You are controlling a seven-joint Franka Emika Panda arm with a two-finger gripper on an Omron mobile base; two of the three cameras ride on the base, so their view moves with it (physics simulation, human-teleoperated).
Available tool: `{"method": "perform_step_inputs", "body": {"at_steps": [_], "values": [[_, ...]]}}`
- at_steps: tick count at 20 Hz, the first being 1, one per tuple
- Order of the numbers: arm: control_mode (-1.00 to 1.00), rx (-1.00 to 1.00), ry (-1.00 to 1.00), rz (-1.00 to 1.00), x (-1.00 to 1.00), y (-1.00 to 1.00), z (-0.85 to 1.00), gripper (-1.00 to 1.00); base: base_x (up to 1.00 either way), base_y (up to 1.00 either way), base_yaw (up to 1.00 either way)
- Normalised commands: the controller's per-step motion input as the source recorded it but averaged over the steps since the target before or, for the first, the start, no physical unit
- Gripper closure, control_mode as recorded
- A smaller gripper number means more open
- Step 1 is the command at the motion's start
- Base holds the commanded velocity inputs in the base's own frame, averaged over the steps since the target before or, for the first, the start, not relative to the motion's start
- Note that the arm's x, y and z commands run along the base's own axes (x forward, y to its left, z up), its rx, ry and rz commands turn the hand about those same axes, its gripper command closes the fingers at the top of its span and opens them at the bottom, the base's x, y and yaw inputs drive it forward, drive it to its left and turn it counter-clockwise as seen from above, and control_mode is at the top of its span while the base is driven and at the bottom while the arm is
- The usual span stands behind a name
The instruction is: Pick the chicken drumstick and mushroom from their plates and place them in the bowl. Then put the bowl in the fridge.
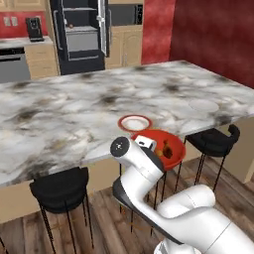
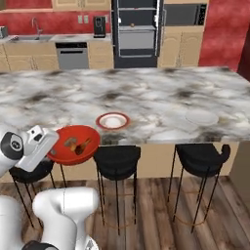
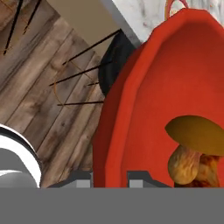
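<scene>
arm: folded low at near counter edge, wrist bent toward bowl [image 2: 73,144]
gripper [image 3: 110,177]: clamped on bowl's near rim, held off counter [image 2: 146,93]
bowl: mushroom [image 3: 192,148] inside

Glossy red bowl [image 3: 144,109], veined marble counter [image 1: 74,109], wood-plank floor [image 3: 39,87].

Red walls [image 1: 208,34], wood plank floor [image 2: 151,215], marble counter [image 1: 89,109] w/ black stools [image 2: 117,161], tan cabinets [image 2: 24,61] at back.
</scene>
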Motion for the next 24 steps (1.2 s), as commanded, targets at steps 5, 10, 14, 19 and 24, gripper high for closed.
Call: {"method": "perform_step_inputs", "body": {"at_steps": [5, 10, 14, 19, 24], "values": [[1.0, 0.0, 0.0, 0.0, 0.0, 0.0, 0.0, 1.0, 0.0, -0.38, -0.69], [1.0, 0.0, 0.0, 0.0, 0.0, 0.0, 0.0, 1.0, 0.0, -0.49, -0.6], [1.0, 0.0, 0.0, 0.0, 0.0, 0.0, 0.0, 1.0, 0.0, -0.52, -0.57], [1.0, 0.0, 0.0, 0.0, 0.0, 0.0, 0.0, 1.0, 0.04, -0.56, -0.48], [1.0, 0.0, 0.0, 0.0, 0.0, 0.0, 0.0, 1.0, 0.17, -0.63, -0.29]]}}
